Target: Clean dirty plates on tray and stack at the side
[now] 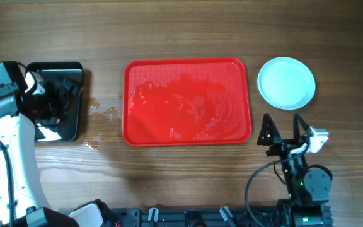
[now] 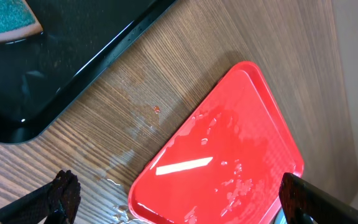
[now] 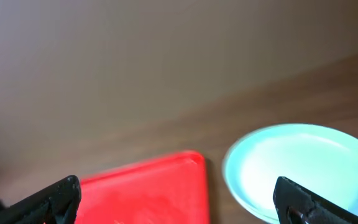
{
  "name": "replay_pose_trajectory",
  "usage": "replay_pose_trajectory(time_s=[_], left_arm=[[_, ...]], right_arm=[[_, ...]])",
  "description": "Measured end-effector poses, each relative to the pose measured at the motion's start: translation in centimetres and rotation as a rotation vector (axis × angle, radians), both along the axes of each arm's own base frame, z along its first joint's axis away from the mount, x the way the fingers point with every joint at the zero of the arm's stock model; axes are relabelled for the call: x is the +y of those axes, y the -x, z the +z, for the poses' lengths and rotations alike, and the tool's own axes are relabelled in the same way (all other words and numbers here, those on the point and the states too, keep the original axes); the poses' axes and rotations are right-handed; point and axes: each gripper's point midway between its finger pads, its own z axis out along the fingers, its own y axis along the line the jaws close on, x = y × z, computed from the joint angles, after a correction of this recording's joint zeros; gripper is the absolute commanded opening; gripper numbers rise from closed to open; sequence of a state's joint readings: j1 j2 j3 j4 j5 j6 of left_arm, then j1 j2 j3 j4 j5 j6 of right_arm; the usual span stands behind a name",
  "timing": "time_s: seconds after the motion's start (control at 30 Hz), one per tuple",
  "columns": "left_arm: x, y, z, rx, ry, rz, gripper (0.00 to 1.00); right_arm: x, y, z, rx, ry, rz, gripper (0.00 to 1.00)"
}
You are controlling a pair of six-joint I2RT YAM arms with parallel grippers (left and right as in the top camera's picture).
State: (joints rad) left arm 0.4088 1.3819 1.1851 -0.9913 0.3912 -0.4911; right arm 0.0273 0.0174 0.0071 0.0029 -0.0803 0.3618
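Overhead and wrist views of the table (image 1: 188, 183). The tray (image 1: 188, 101) lies flat at centre, long sides running left to right. Its red floor carries films and beads of water (image 1: 194, 107), densest across the middle and towards the right. The plates (image 1: 287, 82) sit on the bare wood just beyond the tray's far right corner, close to the rim but apart from it. From above they present a single pale aqua round outline with a clean upper face. How many are stacked cannot be told.

The right gripper (image 1: 282, 129) hangs over the table near the tray's near right corner, on the near side of the plates, touching neither. Its two fingers stand wide apart with nothing between them. In the right wrist view the plates and the tray's corner both appear in the gap between the fingertips (image 3: 55, 199).

At far left a black tray (image 1: 55, 101) lies well apart from the red one. The left arm reaches over it. The left gripper (image 2: 182, 196) is likewise spread wide and holds nothing. In its wrist view the dark fingertips (image 2: 61, 193) frame the red tray's wet corner. A teal sponge (image 2: 5, 18) with an orange-brown edge lies in the black tray. Small puddles (image 2: 114, 180) and droplets mark the wood between the two trays.
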Motion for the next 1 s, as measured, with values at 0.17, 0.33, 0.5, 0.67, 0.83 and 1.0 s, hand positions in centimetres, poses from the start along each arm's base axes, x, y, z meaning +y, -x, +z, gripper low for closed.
replay_pose_trajectory(time_s=[0.17,0.33,0.5,0.67,0.83,1.0], left_arm=[[0.0,0.0,0.0,0.0,0.0,0.0,1.0],[0.0,0.0,0.0,0.0,0.0,0.0,1.0],[0.0,0.0,0.0,0.0,0.0,0.0,1.0],[0.0,0.0,0.0,0.0,0.0,0.0,1.0],[0.0,0.0,0.0,0.0,0.0,0.0,1.0],[0.0,0.0,0.0,0.0,0.0,0.0,1.0]], right_arm=[[-1.1,-0.1,-0.1,-0.005,0.117,-0.044,1.0],[-2.0,-0.1,-0.1,-0.009,0.219,-0.079,1.0],[-2.5,-0.1,-0.1,-0.011,0.29,-0.098,1.0],[-2.5,-0.1,-0.1,-0.012,0.315,-0.098,1.0],[-2.5,-0.1,-0.1,-0.013,0.319,-0.098,1.0],[-2.5,-0.1,-0.1,-0.013,0.322,-0.099,1.0]])
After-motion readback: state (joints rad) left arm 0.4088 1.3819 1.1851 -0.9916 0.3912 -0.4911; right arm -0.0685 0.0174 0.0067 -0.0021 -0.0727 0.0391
